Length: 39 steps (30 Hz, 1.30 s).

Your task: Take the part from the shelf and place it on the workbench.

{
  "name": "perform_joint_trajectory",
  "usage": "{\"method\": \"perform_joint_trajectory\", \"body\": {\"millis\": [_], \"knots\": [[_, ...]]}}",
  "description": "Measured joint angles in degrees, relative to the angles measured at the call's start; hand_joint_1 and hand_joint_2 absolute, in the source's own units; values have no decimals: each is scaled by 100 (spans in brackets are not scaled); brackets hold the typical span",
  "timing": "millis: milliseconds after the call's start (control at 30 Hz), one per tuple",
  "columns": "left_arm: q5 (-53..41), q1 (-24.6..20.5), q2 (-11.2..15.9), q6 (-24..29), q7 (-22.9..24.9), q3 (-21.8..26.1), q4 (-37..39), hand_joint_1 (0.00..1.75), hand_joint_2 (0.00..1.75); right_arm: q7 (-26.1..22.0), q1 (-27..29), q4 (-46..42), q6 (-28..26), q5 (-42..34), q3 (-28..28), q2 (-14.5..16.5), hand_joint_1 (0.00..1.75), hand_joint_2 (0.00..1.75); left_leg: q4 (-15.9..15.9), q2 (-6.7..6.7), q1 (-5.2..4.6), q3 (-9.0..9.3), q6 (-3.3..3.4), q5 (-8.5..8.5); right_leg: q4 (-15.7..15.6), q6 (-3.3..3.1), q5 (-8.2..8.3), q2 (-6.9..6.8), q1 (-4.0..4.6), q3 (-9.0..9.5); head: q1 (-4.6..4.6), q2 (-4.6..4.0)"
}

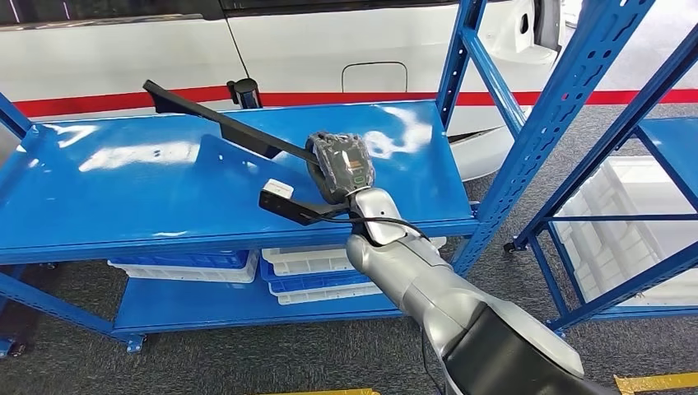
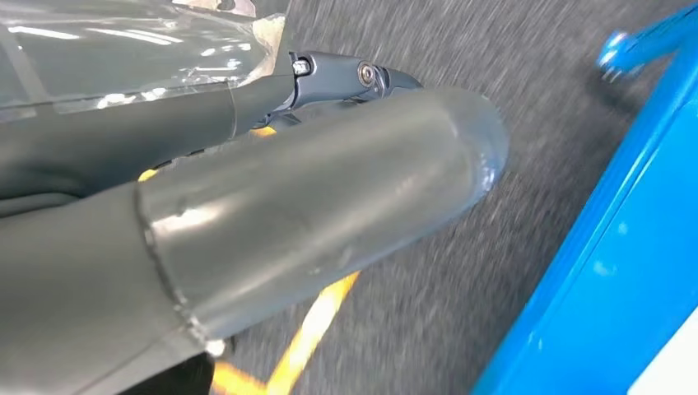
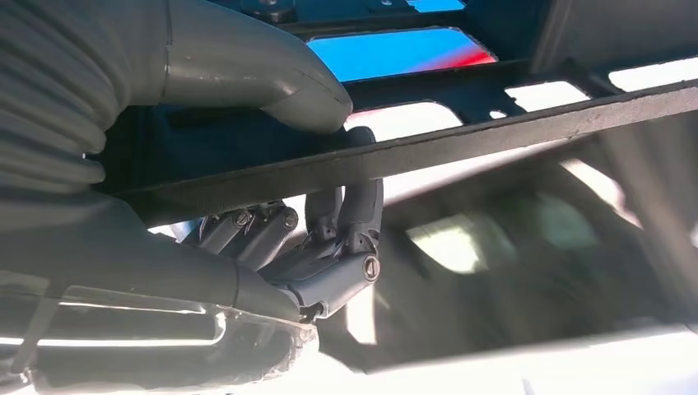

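**Right hand on part, at shelf level**

Long black angular plastic part (image 1: 222, 123) held over the glossy blue metal shelf (image 1: 123, 189); long axis runs from the right hand (image 1: 339, 167) away to the far left. Right hand grasps its near end, thumb (image 3: 272, 78) over, fingers (image 3: 346, 222) under. Left hand (image 2: 346, 78): open, empty. White plastic bins (image 1: 313, 262) below; contents hidden.
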Motion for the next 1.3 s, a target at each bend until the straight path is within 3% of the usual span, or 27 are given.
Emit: {"method": "perform_joint_trajectory", "body": {"millis": [200, 400, 700, 1000, 1300], "knots": [[-220, -126, 83, 266, -175, -189, 0, 0, 0, -602, 640, -2212, 183, 1887, -1710, 14, 175, 175, 0, -26, 1, -9, 0, 0, 0, 0, -4, -23, 1, -5, -1, 0], [-326, -238, 119, 92, -193, -344, 0, 0, 0, -875, 1118, -4226, 329, 2075, -2678, -43, 175, 175, -1, -25, -12, -12, 3, -3, -7, 2, -4, -26, 0, -4, 0, 0], [-376, -277, 141, 39, -199, -442, 0, 0, 0, -1038, 1386, -5118, 285, 1997, -2992, -139, 175, 175, 2, -22, -15, -6, 5, -4, -8, 4, -2, -24, -8, -4, -1, 0], [-381, -261, 182, -340, -120, -494, 0, 0, 0, -1374, 1511, -5454, 461, 775, -2997, -405, 175, 175, 1, -22, -14, -9, 5, -5, -8, 3, -2, -22, -8, -4, -1, 0], [-366, -133, 271, -629, -69, -499, 1, 0, 0, -1555, 1550, -5444, 474, 210, -2984, -630, 175, 175, 12, -23, -17, -16, 17, -14, -13, 5, -1, -22, -20, -1, -1, 0]]}}
